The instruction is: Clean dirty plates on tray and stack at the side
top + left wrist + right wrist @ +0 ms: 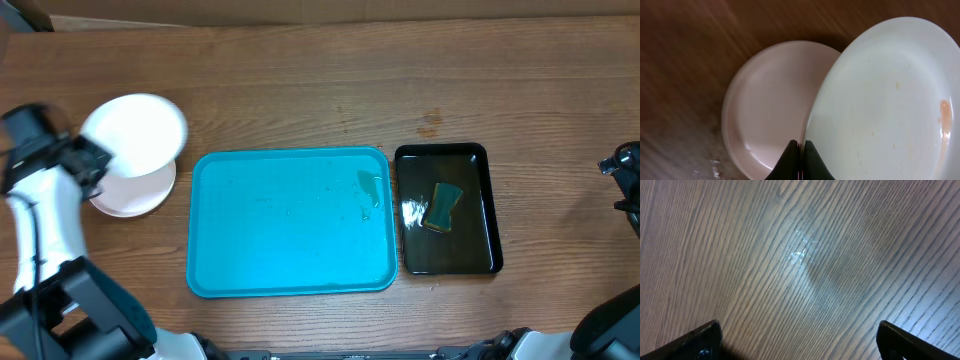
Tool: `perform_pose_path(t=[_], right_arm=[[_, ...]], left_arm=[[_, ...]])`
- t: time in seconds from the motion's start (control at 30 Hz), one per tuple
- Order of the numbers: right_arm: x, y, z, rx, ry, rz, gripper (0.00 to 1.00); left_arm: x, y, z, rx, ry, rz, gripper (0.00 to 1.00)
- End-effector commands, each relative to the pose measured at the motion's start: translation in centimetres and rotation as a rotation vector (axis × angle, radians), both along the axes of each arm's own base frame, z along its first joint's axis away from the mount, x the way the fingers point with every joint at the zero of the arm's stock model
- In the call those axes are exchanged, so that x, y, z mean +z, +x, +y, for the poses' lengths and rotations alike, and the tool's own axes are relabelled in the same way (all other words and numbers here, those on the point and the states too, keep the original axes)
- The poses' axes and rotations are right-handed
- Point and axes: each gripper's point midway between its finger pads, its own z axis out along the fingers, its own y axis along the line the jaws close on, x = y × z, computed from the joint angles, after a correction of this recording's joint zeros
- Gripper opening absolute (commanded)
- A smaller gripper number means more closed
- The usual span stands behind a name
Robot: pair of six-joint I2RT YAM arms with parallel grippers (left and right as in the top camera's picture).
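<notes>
Overhead, you have left fingers [816, 162] clenching the upper plate [135, 128] over the lower plate [130, 200], 2 total; right fingers [700, 342] released.

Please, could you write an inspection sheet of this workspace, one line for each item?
Surface: brown wood-grain table, small dark stain behind the black tray.
Job's things: turquoise tray holds no plates, wet patch near its right rim; white plate, reddish smear at its edge, held partly over a pale plate on the table.
Clutter: black tray with a green sponge.
Grippers: left gripper shut on the white plate's rim; right gripper open, empty.
Cables: apparently a thin dark cable along the left arm.
Surroundings: pale strip beyond the far edge.
</notes>
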Motion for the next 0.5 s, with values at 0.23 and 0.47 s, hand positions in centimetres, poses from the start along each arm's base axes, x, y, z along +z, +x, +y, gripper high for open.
perform_pose_path(t=[0.23, 0.47], right_arm=[[0.7, 0.4, -0.3, -0.003, -0.011, -0.023, 1.00], [0.7, 0.4, -0.3, -0.003, -0.011, -0.023, 1.00]], left_arm=[[-2.4, -2.5, 2.9, 0.071, -0.059, 0.060, 0.04], [-4.9, -2.7, 2.6, 0.070, -0.100, 0.114, 0.25]])
